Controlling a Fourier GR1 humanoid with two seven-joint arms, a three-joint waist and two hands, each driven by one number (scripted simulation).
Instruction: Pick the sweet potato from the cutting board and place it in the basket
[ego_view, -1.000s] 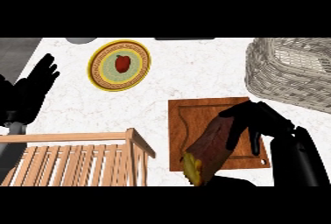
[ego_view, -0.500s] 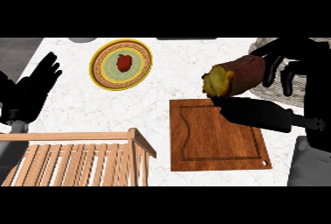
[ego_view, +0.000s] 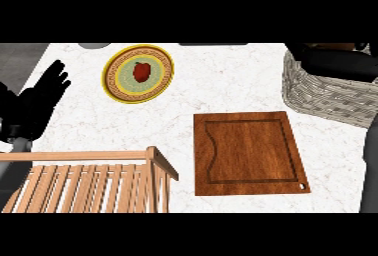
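I am holding my right hand (ego_view: 336, 59) over the basket (ego_view: 325, 97), grip hidden so I cannot tell, risking the sweet potato missing the rim, left hand (ego_view: 40, 102) resting open.

The table (ego_view: 221, 85) is white with faint grey-beige marbling. At its centre-right lies a reddish-brown cutting board (ego_view: 249, 152) with darker wood grain and a dark groove tracing its border. At eleven o'clock sits a plate (ego_view: 138, 74) with a yellow rim, a brown patterned band and a pale green middle, bearing a red item (ego_view: 141, 71). At two o'clock the basket (ego_view: 329, 90) is woven in grey and off-white. A light tan slatted wooden rack (ego_view: 88, 180) fills seven o'clock. The left hand (ego_view: 38, 102) at nine o'clock is black, fingers included; the right hand (ego_view: 336, 57) at one o'clock is black too, with perhaps a brownish patch beside it.
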